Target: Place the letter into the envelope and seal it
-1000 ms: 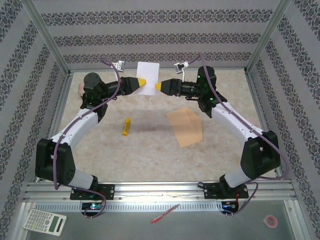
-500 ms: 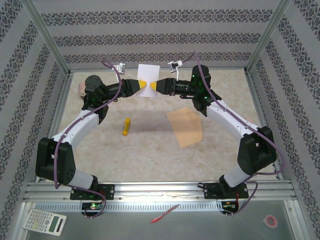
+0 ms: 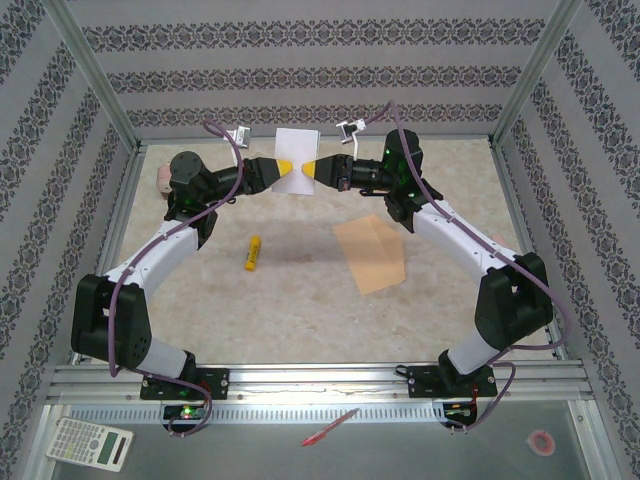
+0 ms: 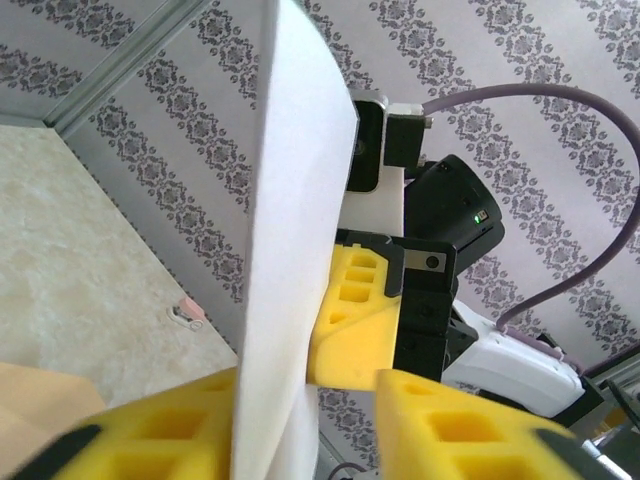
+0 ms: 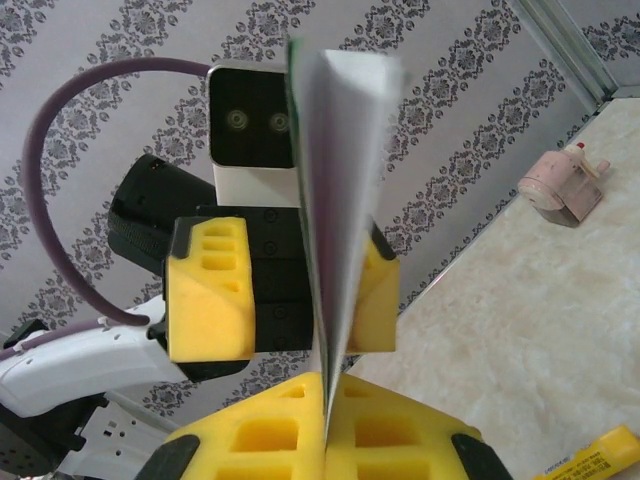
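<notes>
From above, the middle of the letter [image 3: 297,148] is partly hidden behind the yellow tips of the left gripper [image 3: 285,167] and the right gripper [image 3: 312,170]. The small pink object [image 3: 162,176] at the far left sits partly behind the left arm. The calculator [image 3: 90,443] has keys too small to read. In the left wrist view the sheet runs off the top and bottom edges and screens part of the opposite finger. There the envelope [image 4: 25,400] is cut to a corner, and a pinkish speck [image 4: 185,312] by the wall is too small to name. In the right wrist view the letter's top is blurred, and the glue stick [image 5: 592,455] is cut off.
</notes>
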